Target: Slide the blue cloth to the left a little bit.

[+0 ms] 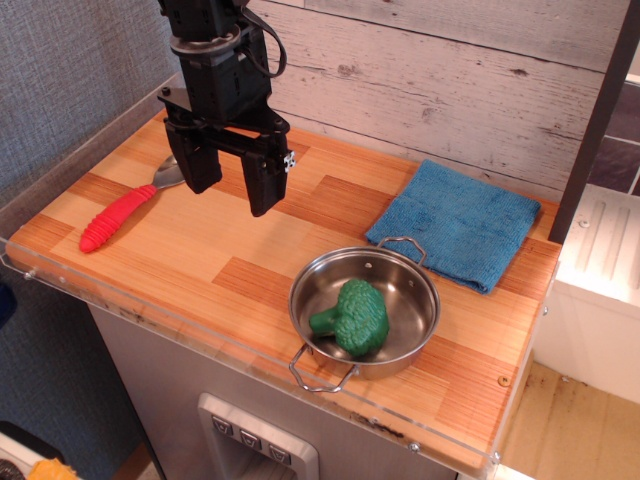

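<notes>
The flat, square, blue fuzzy cloth (455, 224) lies on the wooden striped counter (200, 260), out at about 2 o'clock from the middle, close to the back wall. The black robot hand (232, 182) hangs over the counter at about 10 o'clock, well apart from the cloth. Its two fingers are spread wide and hold nothing.

What could go wrong? The round shiny steel pan (365, 310) with the green toy broccoli (352, 318) in it sits just beside the cloth's near corner, at about 5 o'clock. One pan handle seems to touch the cloth edge or lie over it. If the cloth drags that handle, I think the pan could move too. The cloth is soft, so if the hand presses too lightly, it might bunch up and not slide. The hand also has a long way to go, and could bump the pan on the way.

The spoon with the red bumpy handle (118, 217) lies at 9 o'clock, and its bowl is partly hidden behind the hand. The top of the arm is cut off by the picture edge. I cannot tell how high the hand is above the counter.
</notes>
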Tool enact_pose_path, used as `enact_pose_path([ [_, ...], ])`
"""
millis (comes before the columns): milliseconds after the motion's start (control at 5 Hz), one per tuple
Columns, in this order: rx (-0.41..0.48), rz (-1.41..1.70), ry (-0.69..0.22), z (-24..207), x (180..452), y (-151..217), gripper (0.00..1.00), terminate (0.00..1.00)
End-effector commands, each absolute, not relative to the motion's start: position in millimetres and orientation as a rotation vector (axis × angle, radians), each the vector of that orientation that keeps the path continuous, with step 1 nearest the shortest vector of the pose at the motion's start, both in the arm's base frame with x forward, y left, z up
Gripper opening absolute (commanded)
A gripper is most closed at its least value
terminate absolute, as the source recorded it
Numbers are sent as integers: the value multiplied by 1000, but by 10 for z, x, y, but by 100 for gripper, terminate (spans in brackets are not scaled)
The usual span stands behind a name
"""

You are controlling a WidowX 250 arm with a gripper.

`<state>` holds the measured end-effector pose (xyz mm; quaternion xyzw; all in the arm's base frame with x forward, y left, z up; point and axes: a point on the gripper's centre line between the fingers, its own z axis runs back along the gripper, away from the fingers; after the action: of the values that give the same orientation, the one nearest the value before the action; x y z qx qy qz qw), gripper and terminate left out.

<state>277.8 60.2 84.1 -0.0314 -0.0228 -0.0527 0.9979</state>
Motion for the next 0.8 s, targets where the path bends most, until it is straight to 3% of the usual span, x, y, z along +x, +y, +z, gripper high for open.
enact_pose_path([
  [0, -63, -105, -46, 841, 2778, 602, 100, 0],
  [200, -80, -133, -70, 845, 2928, 425, 100, 0],
  [600, -48, -177, -115, 878, 3542, -90, 100, 0],
])
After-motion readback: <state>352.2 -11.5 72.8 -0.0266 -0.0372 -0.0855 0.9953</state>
